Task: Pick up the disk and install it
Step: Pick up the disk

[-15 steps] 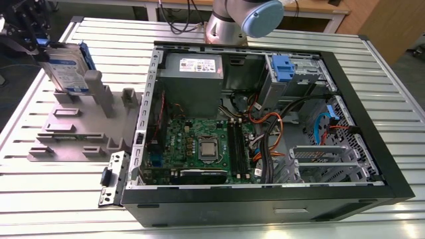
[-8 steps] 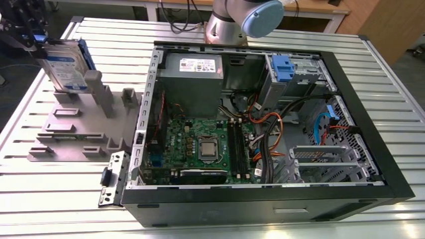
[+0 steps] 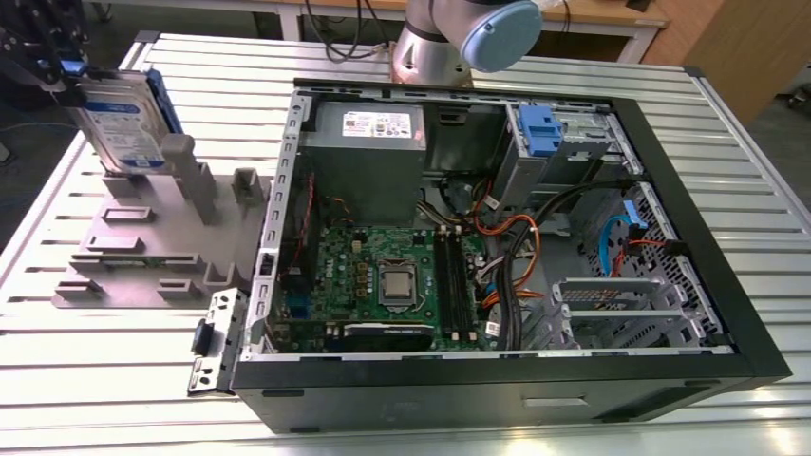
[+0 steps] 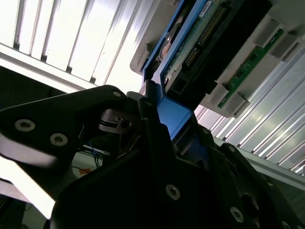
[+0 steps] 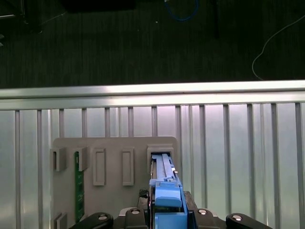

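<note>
- The disk (image 3: 121, 119) stands on edge at the far corner of the grey rack (image 3: 140, 247), at the exterior view's left. Its labelled face looks toward the exterior camera.
- I'd say it is parked upright like that so its top edge is free to be taken from above.
- The jaws are closed on that top edge. In both wrist views the blue carrier (image 5: 167, 202) sits pinched between the black fingers (image 4: 147, 138), with no gap showing.
- In the first wrist view the lower end of the disk runs down into the rack's end slot (image 5: 162, 153). I cannot tell whether it has come clear of the slot.
- The neighbouring slots stand apart from it, and one holds a green circuit strip (image 5: 76, 186). A tall grey post (image 3: 178, 161) rises just beside the disk on the case side, so straight up looks to me the easiest way out.
- The ribbed counter (image 3: 102, 380) hardly shows between rack and case.
- Inside the case, the bay with a small blue bracket (image 3: 538, 128) sits at the far wall beside the grey box (image 3: 367, 128). Orange cables (image 3: 507, 233) crowd just below it, so that corner looks tight.
</note>
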Robot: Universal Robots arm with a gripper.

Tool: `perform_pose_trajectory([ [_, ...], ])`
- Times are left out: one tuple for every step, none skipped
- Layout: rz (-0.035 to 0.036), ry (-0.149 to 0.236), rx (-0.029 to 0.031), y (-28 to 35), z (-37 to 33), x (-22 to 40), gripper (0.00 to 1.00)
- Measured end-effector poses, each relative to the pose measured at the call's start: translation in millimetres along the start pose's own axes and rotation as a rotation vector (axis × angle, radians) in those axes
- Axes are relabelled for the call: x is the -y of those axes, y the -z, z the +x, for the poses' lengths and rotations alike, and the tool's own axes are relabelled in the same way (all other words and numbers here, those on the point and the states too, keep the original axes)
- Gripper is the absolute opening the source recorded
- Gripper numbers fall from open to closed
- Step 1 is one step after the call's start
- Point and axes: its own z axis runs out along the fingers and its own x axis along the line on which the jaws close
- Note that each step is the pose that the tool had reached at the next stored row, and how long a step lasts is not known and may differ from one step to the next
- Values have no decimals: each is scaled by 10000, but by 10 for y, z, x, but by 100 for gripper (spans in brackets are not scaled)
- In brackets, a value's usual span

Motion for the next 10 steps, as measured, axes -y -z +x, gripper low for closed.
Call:
perform_pose_trajectory([
  [0, 0, -1, 7, 0, 0, 36],
  [-1, 0, -1, 15, 0, 0, 36],
  [0, 0, 0, 22, 0, 0, 36],
  [-1, 0, -1, 30, 1, 0, 36],
  [0, 0, -1, 37, 1, 0, 36],
  [0, 0, -1, 45, 1, 0, 36],
  [-1, 0, 0, 52, 1, 0, 36],
  [1, 0, 0, 54, 1, 0, 36],
  [2, 0, 1, 54, 1, 0, 36],
  [0, 0, -1, 58, 1, 0, 36],
])
